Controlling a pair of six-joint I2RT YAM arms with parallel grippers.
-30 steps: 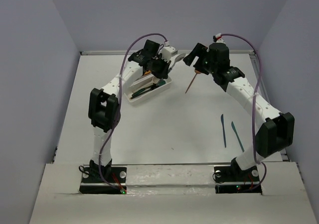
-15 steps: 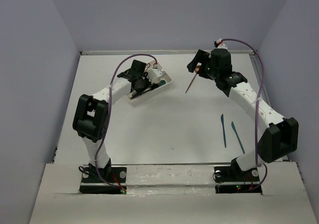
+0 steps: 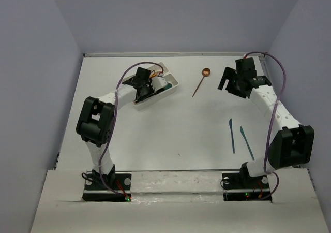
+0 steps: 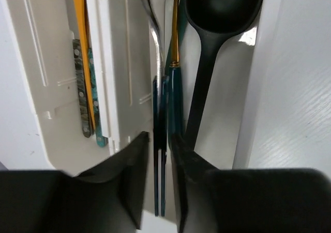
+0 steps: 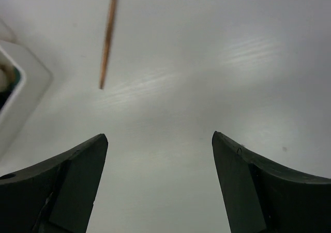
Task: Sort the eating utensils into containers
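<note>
- Copper spoon [image 3: 202, 80] has been let go; it is now laid flat on the bench [image 3: 170, 129], bowl toward the far wall, just right of the white trays [image 3: 175, 83].
- Right claw [image 3: 226, 79] has been pulled off to the right of that spoon. Its fingers are spread wide with nothing between them, over bare bench.
- Left claw [image 3: 146, 89] has been brought lower over the trays, which are set side by side at a slant.
- Left claw is seen letting go of a slim blue-handled utensil [image 4: 159, 191] at the first tray [image 4: 249, 98].
- Black spoon [image 4: 207, 88] and a gold-and-teal utensil [image 4: 175, 83] are held in the first tray.
- Orange-handled knife [image 4: 78, 15] is held in the second tray [image 4: 41, 62].
- Two teal knives [image 3: 232, 135] are left on the bench by the right arm, well apart from the trays.
</note>
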